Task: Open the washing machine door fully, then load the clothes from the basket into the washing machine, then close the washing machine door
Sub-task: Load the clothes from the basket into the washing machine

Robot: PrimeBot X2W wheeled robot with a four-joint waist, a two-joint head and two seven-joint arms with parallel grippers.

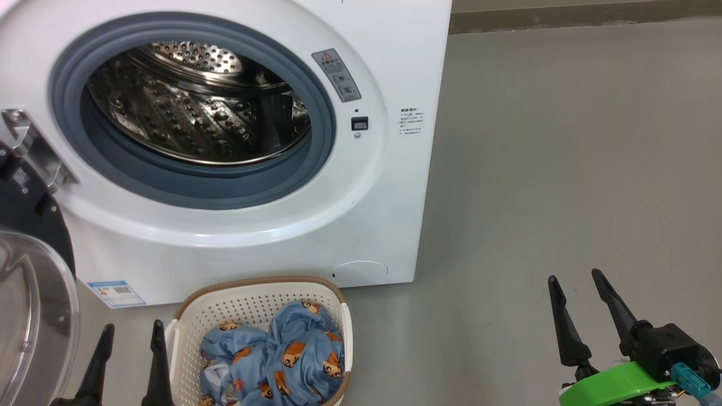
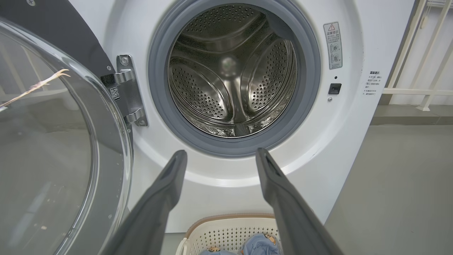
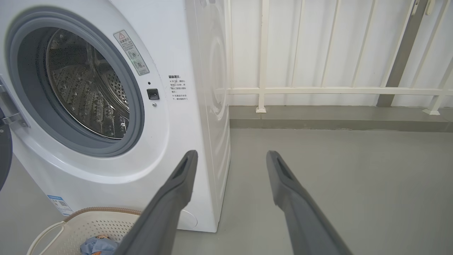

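Left gripper: at the lower left of the head view, my left gripper (image 1: pixel 132 326) holds its two dark fingers wide apart with nothing between them, just beside the basket's left wall.
Right gripper: at the lower right, my right gripper (image 1: pixel 574 276) is likewise spread wide and empty, above the bare grey floor (image 1: pixel 564 141) and well apart from the basket.
Basket: the basket (image 1: pixel 237 309), cream-white and perforated with a brown woven-look rim, stands on the floor at bottom centre, just in front of the machine.
Clothes: the clothes (image 1: pixel 293 355), light blue fabric printed with orange-brown bear faces, lie bunched inside the basket.
Door: the washing machine door (image 1: pixel 34 304) hangs open at the left edge, a bulging clear glass bowl in a black rim, carried on a metal hinge (image 1: pixel 31 146).
Machine: the washing machine (image 1: pixel 395 56), a white front-loader, takes the upper left; a blue energy sticker (image 1: pixel 115 293) and a round cap (image 1: pixel 359 272) sit low on its front.
Drum: inside the grey-blue gasket (image 1: pixel 186 186), the drum (image 1: pixel 197 113) shows me bare perforated steel.
Background: a white railing (image 3: pixel 318 90) crosses the top of the right wrist view.
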